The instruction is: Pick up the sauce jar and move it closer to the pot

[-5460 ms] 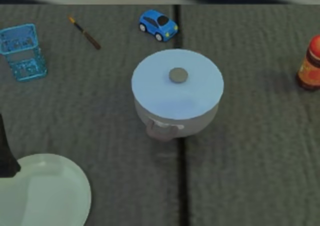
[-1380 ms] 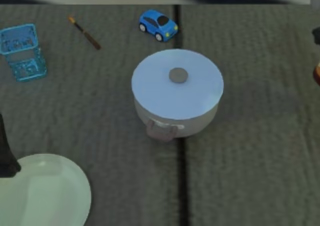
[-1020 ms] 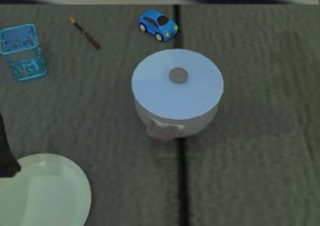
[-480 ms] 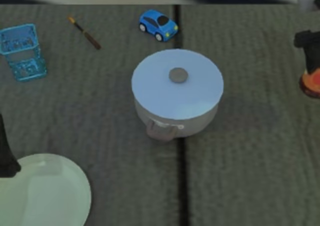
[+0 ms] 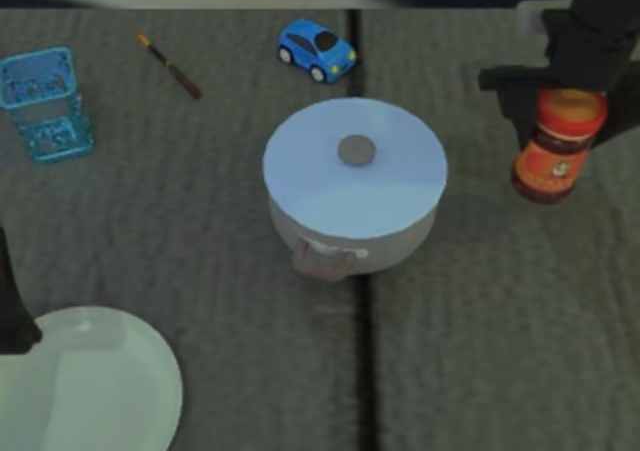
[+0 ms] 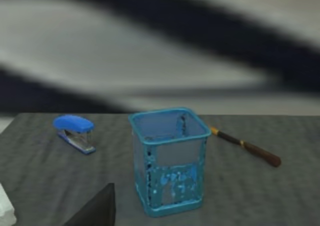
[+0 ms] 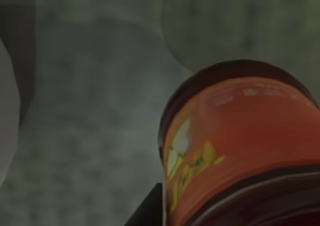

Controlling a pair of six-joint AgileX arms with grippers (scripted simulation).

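The right gripper (image 5: 570,96) is closed on the sauce jar (image 5: 556,146) near its lid, well to the right of the pot (image 5: 354,183); the arm is cut off by the picture's edge. Bare table (image 5: 480,321) lies between jar and pot. Far left of the pot, only a dark piece of the left arm (image 5: 12,306) shows, so I cannot tell its claw's state.

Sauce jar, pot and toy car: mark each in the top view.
sauce jar (image 5: 556,157), top view, on its label.
pot (image 5: 395,176), top view, on its lid.
toy car (image 5: 316,49), top view, on its roof.
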